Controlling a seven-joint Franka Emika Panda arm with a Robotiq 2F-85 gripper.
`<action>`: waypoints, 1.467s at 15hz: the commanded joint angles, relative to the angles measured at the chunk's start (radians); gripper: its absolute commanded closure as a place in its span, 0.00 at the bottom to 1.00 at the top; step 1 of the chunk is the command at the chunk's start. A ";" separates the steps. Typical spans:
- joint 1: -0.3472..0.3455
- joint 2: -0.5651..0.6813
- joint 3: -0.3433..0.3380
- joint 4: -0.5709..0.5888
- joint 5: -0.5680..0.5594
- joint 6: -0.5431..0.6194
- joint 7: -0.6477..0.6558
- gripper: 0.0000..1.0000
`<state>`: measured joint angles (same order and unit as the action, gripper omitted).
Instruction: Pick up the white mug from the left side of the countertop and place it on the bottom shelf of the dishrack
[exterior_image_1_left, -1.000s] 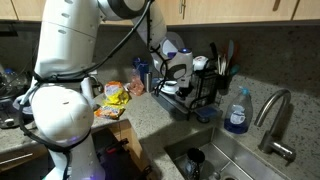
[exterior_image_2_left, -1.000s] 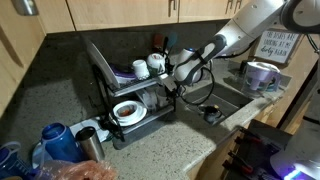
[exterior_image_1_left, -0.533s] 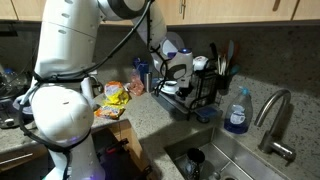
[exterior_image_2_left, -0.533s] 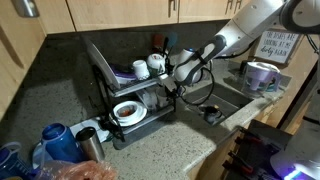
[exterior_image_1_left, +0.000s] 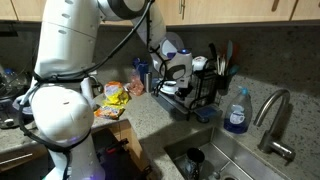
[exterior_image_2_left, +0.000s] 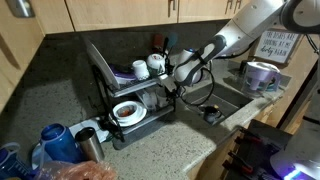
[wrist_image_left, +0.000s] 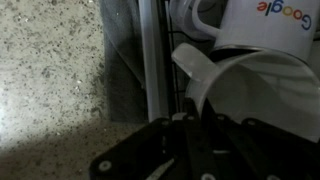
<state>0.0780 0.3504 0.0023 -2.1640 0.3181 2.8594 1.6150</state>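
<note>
mug: white mug (wrist_image_left: 255, 95) fills the wrist view, tipped, handle to its left, just in front of a lettered cup (wrist_image_left: 250, 20).
gripper: gripper (wrist_image_left: 198, 128) fingers pinched on the mug's wall.
place: at the end of the dishrack (exterior_image_2_left: 110, 85), level with its lower tier, beside speckled countertop (wrist_image_left: 50, 70).

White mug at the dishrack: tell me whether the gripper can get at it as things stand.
Probably yes: in the wrist view the white mug lies right before the fingers, with nothing between them; the Google mug stands beyond it.
</note>
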 joint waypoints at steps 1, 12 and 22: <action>0.005 0.000 -0.006 0.001 0.008 -0.002 -0.008 0.91; 0.000 0.003 -0.007 0.029 0.006 -0.036 -0.010 0.98; 0.006 0.008 -0.015 0.045 -0.007 -0.050 -0.004 0.58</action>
<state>0.0796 0.3505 0.0006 -2.1619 0.3166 2.8528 1.6151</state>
